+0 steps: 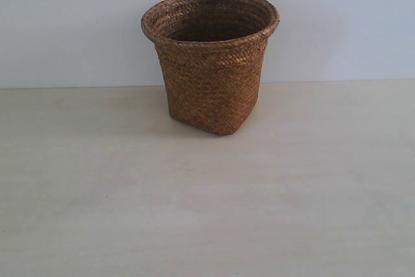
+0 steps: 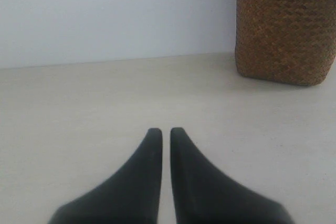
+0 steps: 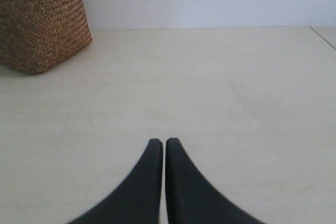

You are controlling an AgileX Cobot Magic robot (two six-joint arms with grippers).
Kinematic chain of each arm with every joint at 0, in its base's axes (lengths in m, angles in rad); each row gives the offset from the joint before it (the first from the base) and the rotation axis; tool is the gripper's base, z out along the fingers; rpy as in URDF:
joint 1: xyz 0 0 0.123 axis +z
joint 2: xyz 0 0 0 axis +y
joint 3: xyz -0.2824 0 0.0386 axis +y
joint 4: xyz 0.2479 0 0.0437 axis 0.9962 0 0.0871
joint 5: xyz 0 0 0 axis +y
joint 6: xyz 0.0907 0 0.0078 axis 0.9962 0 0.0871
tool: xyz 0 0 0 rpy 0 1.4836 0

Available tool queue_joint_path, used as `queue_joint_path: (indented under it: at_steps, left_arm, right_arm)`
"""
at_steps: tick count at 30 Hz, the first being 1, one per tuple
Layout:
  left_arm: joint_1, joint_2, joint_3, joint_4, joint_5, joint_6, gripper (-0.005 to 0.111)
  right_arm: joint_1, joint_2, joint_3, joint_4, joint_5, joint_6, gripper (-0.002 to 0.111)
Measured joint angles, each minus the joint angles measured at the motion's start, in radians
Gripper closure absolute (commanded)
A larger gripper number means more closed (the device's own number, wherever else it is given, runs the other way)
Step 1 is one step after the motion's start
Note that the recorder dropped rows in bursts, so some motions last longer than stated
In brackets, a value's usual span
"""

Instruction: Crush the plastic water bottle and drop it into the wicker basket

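From the exterior view, the wicker basket stands upright at the far middle of the pale table, close to the white wall. The plastic water bottle is nowhere on the table, and neither arm shows here. Only the far inner wall of the basket is visible. Its floor is hidden, so I can't tell whether the bottle lies inside.

In the left wrist view, the left gripper has its dark fingers drawn together with a thin slit between the tips and nothing between them, well above bare tabletop. The basket shows ahead with its rim cut off.

In the right wrist view, the right gripper is the same, with fingers closed on nothing above bare table. The basket again loses its rim at the frame edge.

If crushing is yet to come, I'd say the bottle must be found first. Both sets of fingers would need to spread before approaching, then take the bottle near each end and press inward so it buckles rather than squirts away. Letting go right over the open mouth should keep it from glancing off the braided rim.
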Motion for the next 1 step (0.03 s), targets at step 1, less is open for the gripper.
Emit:
queue_joint_path:
  at_steps: [1]
  left_arm:
    - [0.0, 0.0, 0.0, 0.0, 0.0, 0.0, 0.102]
  right_arm:
    - [0.0, 0.0, 0.0, 0.0, 0.0, 0.0, 0.108]
